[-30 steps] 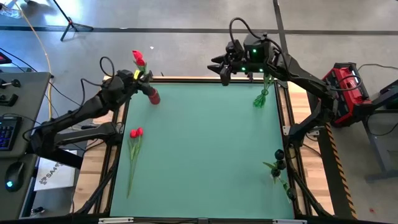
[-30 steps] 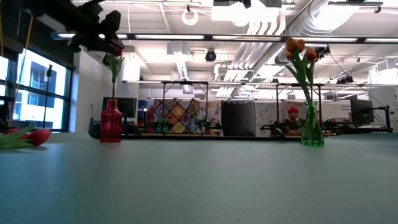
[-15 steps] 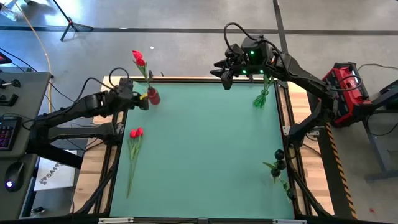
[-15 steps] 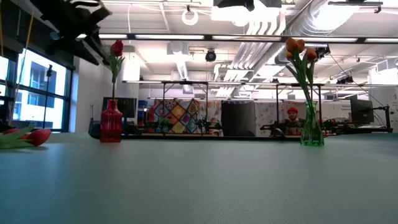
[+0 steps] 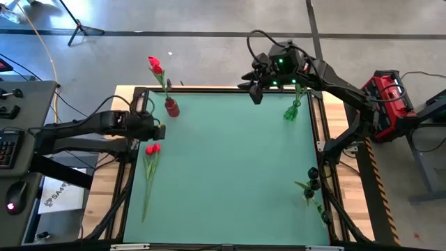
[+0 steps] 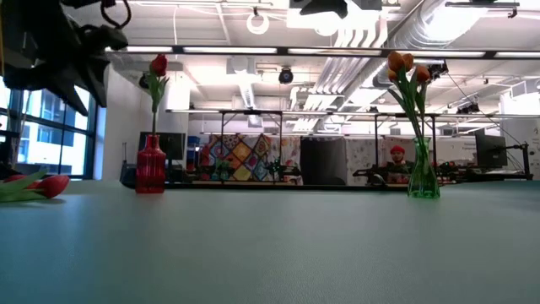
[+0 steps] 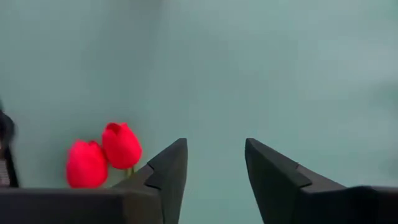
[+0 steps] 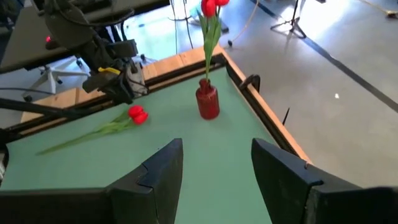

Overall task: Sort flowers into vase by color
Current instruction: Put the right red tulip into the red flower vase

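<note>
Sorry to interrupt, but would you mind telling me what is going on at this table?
Tulips are being sorted by colour. The red vase already holds red tulips, and the green vase holds orange ones. The left tool, open and empty, hovers just above two red tulips lying on the mat. The right tool waits, open, near the far edge.

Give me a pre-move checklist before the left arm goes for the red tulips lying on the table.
1. Left end effector open and empty: ok.
2. Two red tulips lying flat on the table, just beside the left end effector: ok.
3. Red vase upright, already holding red tulips: ok.
4. Right end effector open, parked at the far edge by the green vase: ok.
5. Whether the two stems are tangled: cannot tell.
</note>
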